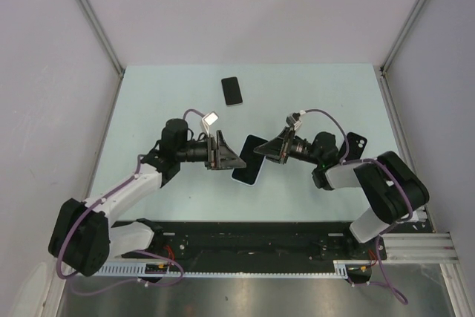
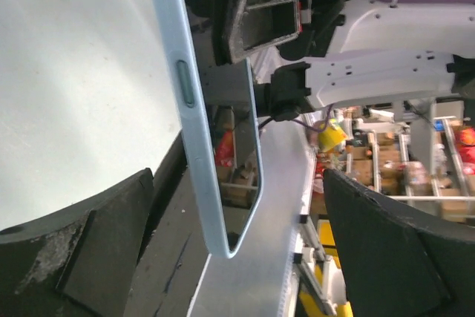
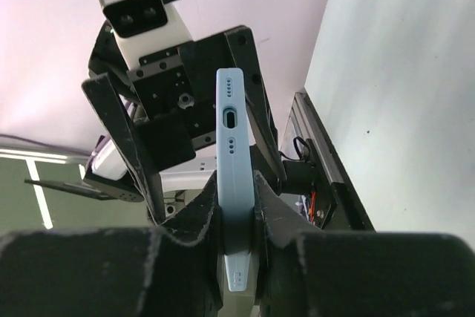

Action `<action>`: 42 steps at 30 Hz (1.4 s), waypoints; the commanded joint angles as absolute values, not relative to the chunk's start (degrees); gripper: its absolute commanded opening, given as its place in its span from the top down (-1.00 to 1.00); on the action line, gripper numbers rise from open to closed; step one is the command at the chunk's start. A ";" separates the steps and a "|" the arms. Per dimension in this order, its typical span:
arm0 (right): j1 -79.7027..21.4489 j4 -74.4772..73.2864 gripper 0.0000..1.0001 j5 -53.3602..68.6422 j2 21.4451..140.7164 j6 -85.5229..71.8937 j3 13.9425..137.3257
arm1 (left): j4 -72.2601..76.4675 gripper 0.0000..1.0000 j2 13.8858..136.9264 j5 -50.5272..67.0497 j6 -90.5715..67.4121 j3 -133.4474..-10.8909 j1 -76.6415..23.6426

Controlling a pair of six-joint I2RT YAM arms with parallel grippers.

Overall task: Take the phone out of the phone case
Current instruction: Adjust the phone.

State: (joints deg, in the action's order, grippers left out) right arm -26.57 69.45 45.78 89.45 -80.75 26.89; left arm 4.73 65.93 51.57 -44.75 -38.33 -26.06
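Clenched on 1 end of the pale-blue phone case [image 3: 231, 154], the right jaws hold it tilted over the surface [image 1: 148, 105], the phone [image 1: 249, 158] seated inside. Left jaws stand released, wide around its other end without touching. Another black phone [image 1: 232, 91] lies farther back.

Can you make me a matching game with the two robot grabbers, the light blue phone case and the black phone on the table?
Things:
1. left gripper
2. right gripper
3. light blue plastic phone case
4. black phone with white rim

States or places:
A. shut on the case
B. lying alone on the far side of the table
C. wide open
D. between the two grippers

Pairs: 1-C, 2-A, 3-D, 4-B
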 commanded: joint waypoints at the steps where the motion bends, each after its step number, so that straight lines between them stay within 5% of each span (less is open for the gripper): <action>1: -27.68 88.76 1.00 44.91 94.03 -86.74 29.18 | 21.84 -0.97 67.67 59.50 -55.36 -33.06 -25.58; 9: -29.88 85.53 1.00 43.24 95.54 -83.06 30.93 | 34.80 -0.82 70.14 59.59 -64.60 -28.65 -25.93; 15: -30.94 80.33 1.00 42.37 93.96 -79.46 31.55 | 34.80 -0.49 70.05 58.89 -64.86 -28.56 -26.19; 23: -32.08 77.18 1.00 41.92 92.64 -77.96 32.52 | 35.59 0.10 69.96 58.19 -64.87 -28.83 -26.54; 28: -32.61 68.92 1.00 41.92 87.73 -73.31 33.40 | 35.25 1.00 69.96 57.92 -63.63 -28.57 -26.46; 29: -31.30 65.16 1.00 42.45 85.10 -70.95 33.57 | 35.59 1.00 70.05 58.18 -63.63 -28.48 -26.46; 31: -29.37 60.50 0.81 43.85 82.45 -69.35 33.66 | 40.15 1.00 69.96 60.02 -65.03 -28.13 -26.46; 32: -27.53 59.34 0.33 44.29 79.83 -69.00 33.66 | 41.65 1.00 69.53 60.55 -65.56 -28.13 -26.46; 34: -25.85 59.32 0.01 45.87 77.97 -70.04 33.75 | 42.45 1.00 68.91 60.65 -65.04 -29.00 -26.46; 42: -27.86 66.79 -0.02 48.96 76.99 -73.04 33.75 | 45.25 1.00 68.99 60.47 -65.73 -30.76 -26.46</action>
